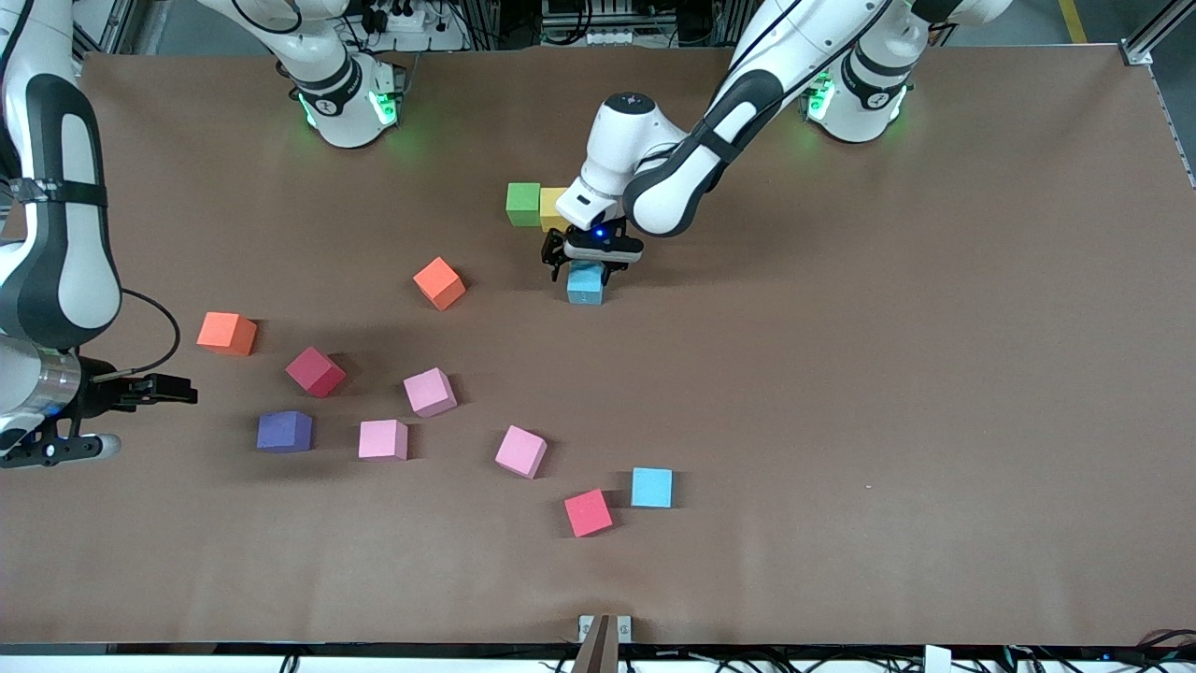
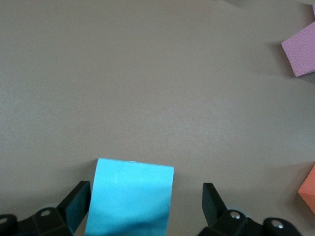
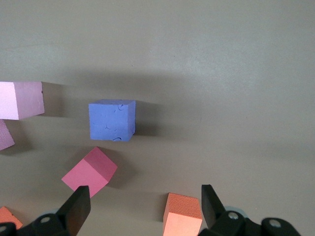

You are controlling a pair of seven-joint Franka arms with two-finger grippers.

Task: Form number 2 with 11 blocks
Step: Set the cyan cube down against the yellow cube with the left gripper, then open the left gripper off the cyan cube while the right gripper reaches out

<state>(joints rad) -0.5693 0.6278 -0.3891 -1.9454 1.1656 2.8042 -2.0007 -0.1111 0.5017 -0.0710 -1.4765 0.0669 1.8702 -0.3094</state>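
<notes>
Left gripper [image 1: 586, 271] down over light blue block [image 1: 586, 283] mid-table, fingers spread wide either side, one apparently touching, beside green block [image 1: 523, 204] and yellow block [image 1: 553, 207]; right gripper [image 1: 177, 391] wide open, empty, waiting over right arm's table edge

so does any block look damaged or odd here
Yes, slightly: the purple block near the right arm's end of the table has dents and curved gouges on one face. The other blocks look intact, just scattered at angles.

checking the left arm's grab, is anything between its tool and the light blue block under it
Nothing visible. The left tool is open right over the light blue block, fingers straddling it, yellow and green blocks close by.
</notes>
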